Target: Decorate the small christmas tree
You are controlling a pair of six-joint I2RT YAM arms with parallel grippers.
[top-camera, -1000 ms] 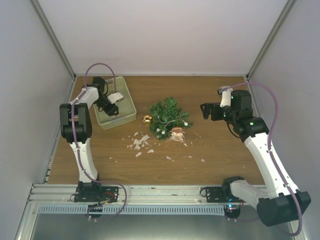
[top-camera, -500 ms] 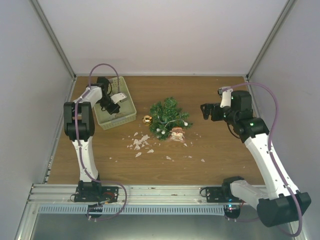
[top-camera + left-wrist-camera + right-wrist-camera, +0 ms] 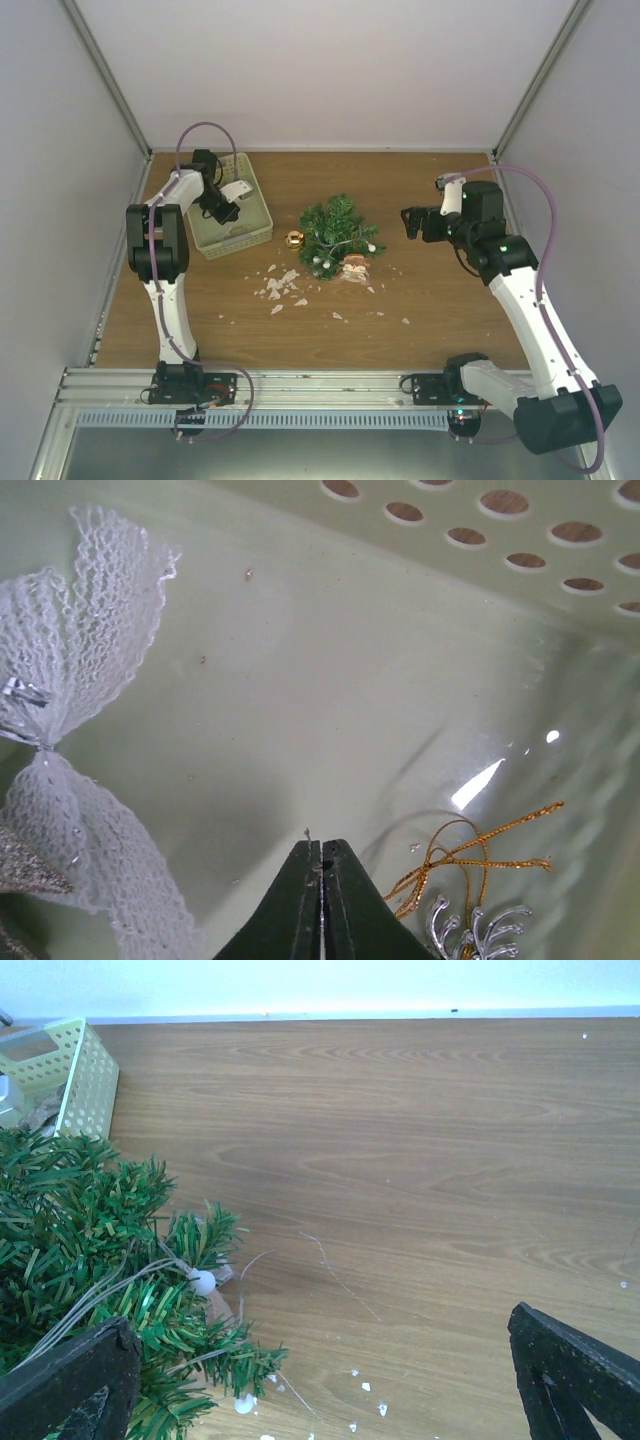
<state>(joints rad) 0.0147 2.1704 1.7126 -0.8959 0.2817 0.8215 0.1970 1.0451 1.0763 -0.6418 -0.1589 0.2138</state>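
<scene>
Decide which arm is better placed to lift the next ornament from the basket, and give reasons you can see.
Left. The left fingers are down inside the basket, closed beside a gold cord loop. The right fingers stand open beside the small christmas tree, away from the basket.

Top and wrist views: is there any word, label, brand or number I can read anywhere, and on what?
None readable in any view.
basket: plain perforated plastic, no label.
small christmas tree: no tag or writing visible.
left arm, right arm: any markings too small to read.
</scene>
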